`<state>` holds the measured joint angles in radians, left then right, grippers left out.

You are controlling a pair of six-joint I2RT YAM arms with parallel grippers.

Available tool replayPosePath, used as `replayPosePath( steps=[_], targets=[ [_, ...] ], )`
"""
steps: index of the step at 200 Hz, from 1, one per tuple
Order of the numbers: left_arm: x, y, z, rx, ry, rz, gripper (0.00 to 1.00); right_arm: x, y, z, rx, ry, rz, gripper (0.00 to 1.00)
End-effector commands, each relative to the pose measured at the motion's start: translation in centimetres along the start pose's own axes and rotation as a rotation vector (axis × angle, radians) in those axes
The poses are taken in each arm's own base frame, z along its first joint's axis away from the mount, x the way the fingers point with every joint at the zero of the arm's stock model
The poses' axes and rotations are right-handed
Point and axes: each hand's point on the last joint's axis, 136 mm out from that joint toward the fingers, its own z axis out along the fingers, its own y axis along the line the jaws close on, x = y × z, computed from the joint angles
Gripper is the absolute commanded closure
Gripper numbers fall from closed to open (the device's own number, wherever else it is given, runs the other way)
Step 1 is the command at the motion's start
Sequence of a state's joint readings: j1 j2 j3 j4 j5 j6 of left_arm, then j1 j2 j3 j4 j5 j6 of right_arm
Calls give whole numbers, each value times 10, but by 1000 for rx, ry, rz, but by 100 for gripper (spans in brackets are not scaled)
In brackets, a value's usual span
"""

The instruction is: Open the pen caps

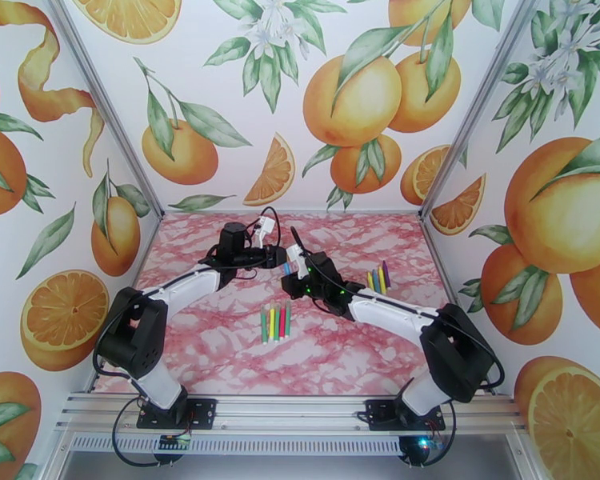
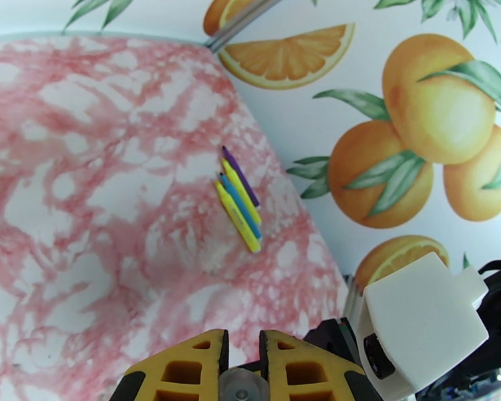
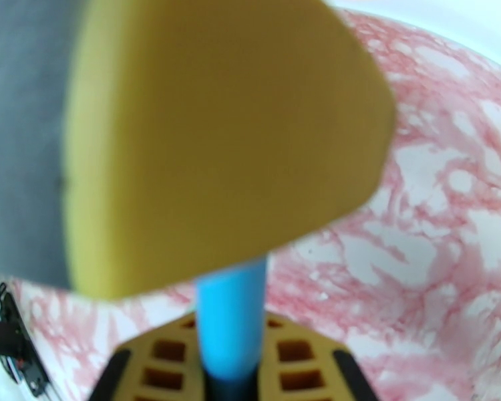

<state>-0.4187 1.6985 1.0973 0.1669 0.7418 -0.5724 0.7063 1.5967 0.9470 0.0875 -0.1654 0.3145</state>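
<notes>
You had your left hand (image 2: 242, 359) and right hand (image 3: 232, 349) both clamped tight on the blue pen (image 3: 232, 309), held above the middle of the surface (image 1: 220, 354). Its cap looked not yet pulled. The near pens (image 1: 274, 322) and right pens (image 2: 240, 205) lay waiting, their caps too small to judge.

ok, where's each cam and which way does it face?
Top external: above, behind the bases, looking down at the table; both arms, left gripper and right gripper on a blue pen.
Left wrist: faces the right wall; own fingers below.
Right wrist: looks along the pen at the left gripper; own fingers below.
Shared, top and left wrist: four pens by the right wall.
</notes>
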Motion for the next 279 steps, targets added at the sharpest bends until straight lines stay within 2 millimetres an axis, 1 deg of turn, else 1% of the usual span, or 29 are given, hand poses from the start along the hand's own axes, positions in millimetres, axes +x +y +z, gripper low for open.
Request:
replayPosePath(
  steps=[1, 27, 67, 89, 117, 153, 170, 205, 228, 248, 279],
  targets=[
    [-29, 8, -2, -67, -87, 19, 96, 4, 9, -10, -35, -7, -31, 97],
    [-33, 19, -1, -92, -105, -13, 96, 7, 9, -12, -34, -9, -32, 97],
    [-41, 26, -2, -106, -130, -45, 96, 12, 7, -11, -32, -2, -26, 98],
    [-44, 31, -5, -130, -146, -54, 96, 12, 7, -13, -32, -8, -28, 98],
    [-49, 42, -10, -172, -178, -78, 97, 12, 7, -13, -30, -9, -31, 98],
    [-53, 57, -15, -240, -210, -108, 97, 17, 4, -11, -22, 2, -26, 99],
    [-56, 63, -19, -269, -220, -116, 97, 17, 3, -10, -19, 1, -21, 99],
    [-59, 69, -27, -315, -233, -109, 97, 19, 3, -8, -21, 4, -13, 100],
    [-63, 74, -37, -355, -257, -116, 98, 22, 3, -7, -23, 12, -12, 100],
    [-68, 75, -44, -370, -280, -124, 98, 26, 3, -5, -25, 25, -11, 100],
    [-73, 78, -50, -384, -289, -134, 99, 25, 3, -5, -24, 22, -12, 100]
  ],
)
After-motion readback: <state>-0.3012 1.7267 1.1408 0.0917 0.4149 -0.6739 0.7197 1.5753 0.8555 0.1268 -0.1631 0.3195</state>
